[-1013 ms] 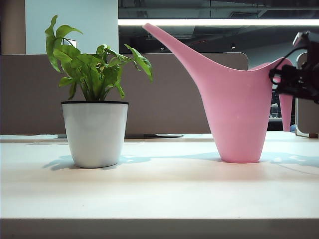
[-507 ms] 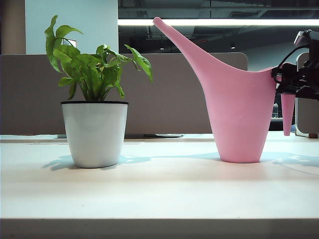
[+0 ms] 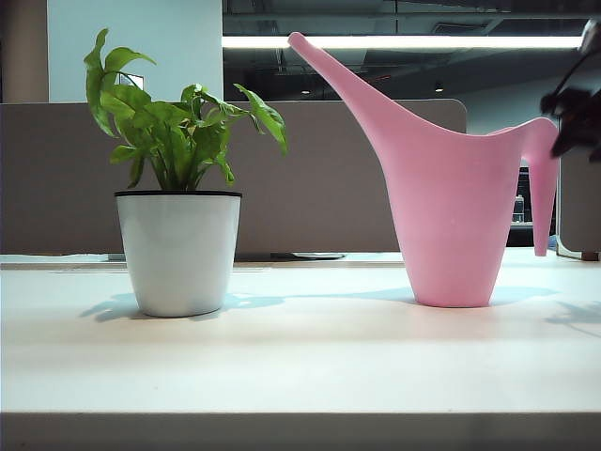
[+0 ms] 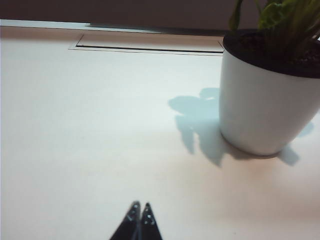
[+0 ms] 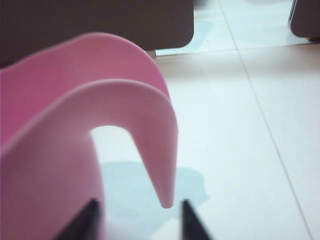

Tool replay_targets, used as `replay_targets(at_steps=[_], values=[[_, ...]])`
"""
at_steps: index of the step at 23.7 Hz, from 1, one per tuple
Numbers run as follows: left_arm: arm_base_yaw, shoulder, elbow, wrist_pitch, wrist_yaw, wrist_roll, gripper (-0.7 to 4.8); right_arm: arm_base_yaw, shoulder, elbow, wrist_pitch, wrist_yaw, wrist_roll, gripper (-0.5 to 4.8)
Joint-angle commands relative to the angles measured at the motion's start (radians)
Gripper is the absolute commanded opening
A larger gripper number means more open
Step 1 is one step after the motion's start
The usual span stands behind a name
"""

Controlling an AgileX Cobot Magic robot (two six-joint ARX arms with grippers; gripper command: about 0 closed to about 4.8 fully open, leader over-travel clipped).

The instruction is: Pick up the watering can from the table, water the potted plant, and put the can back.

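Observation:
The pink watering can (image 3: 451, 216) stands upright on the table (image 3: 300, 357) at the right, its long spout pointing up and left. The potted plant (image 3: 178, 249) stands to its left, well apart. My right gripper (image 3: 575, 117) is a dark blur at the picture's right edge, just beyond the top of the hooked handle (image 3: 543, 188). In the right wrist view the gripper (image 5: 139, 202) is open, and the handle's tip (image 5: 166, 197) hangs free ahead between the jaws, touching neither. My left gripper (image 4: 141, 205) is shut low over the table, short of the white pot (image 4: 265, 100).
A brown partition (image 3: 329, 178) runs along the table's back edge. A flat rectangular cover plate (image 4: 150, 44) is set into the tabletop behind the pot. A dark object (image 3: 590, 254) stands at the far right behind the can.
My right gripper has let go of the can's handle and drawn back up and right. The can, slightly tilted a second ago, has settled upright.

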Motion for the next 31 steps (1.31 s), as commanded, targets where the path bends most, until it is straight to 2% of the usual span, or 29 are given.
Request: replay_targets(at_steps=[1, 3, 4, 6, 11, 15, 17, 18, 20, 24, 31], values=[[0.001, 0.0, 0.005, -0.005, 0.005, -0.004, -0.05, 0.003, -0.142, -0.034, -0.069, -0.026, 0.032, 0.89], [0.0, 0.0, 0.005, -0.005, 0.005, -0.004, -0.05, 0.003, -0.234, -0.053, -0.159, -0.032, 0.043, 0.69], [0.0, 0.0, 0.005, -0.008, 0.013, -0.004, -0.05, 0.009, -0.332, -0.079, -0.232, -0.032, 0.051, 0.36], [0.0, 0.0, 0.005, -0.013, 0.042, -0.004, -0.05, 0.021, -0.469, -0.137, -0.254, -0.025, 0.05, -0.05], [0.0, 0.0, 0.005, -0.011, 0.094, -0.004, -0.05, 0.043, -0.703, -0.236, -0.287, -0.043, 0.048, -0.05], [0.0, 0.0, 0.005, -0.008, 0.095, -0.003, -0.05, 0.109, -0.889, -0.269, -0.444, -0.053, 0.048, -0.05], [0.0, 0.0, 0.005, -0.008, 0.095, -0.003, -0.05, 0.143, -0.942, -0.272, -0.539, 0.005, 0.048, -0.05], [0.0, 0.0, 0.005, -0.008, 0.095, -0.003, -0.05, 0.164, -0.972, -0.288, -0.591, 0.071, 0.049, -0.05], [0.0, 0.0, 0.005, -0.009, 0.103, -0.003, -0.05, 0.18, -1.021, -0.342, -0.573, 0.106, 0.049, -0.05], [0.0, 0.0, 0.005, -0.008, 0.128, -0.003, -0.05, 0.19, -1.129, -0.442, -0.503, 0.106, 0.049, -0.05], [0.001, 0.0, 0.005, -0.008, 0.128, -0.003, -0.05, 0.189, -1.309, -0.6, -0.484, 0.111, 0.047, -0.05]])
